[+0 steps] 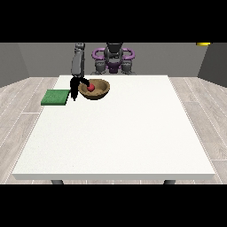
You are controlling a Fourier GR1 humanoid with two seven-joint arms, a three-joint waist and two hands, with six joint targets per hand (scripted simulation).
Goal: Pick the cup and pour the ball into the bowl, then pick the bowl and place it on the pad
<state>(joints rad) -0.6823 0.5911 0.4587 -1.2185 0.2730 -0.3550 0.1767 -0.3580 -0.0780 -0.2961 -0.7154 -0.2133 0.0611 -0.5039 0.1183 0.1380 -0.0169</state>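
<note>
Red ball (pixel 91 88) inside upright brown bowl (pixel 101 93) — green pad (pixel 56 97) nearby, flat on table.

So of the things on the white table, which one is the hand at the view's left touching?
The brown wooden bowl holding the red ball: the black hand sits at its left rim. The flat green pad lies apart, further left.

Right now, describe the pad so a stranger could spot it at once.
Start at the white table and go to its far edge at the view's left. The pad lies flat there, beside the wooden bowl. It is the only green, square thing.
</note>
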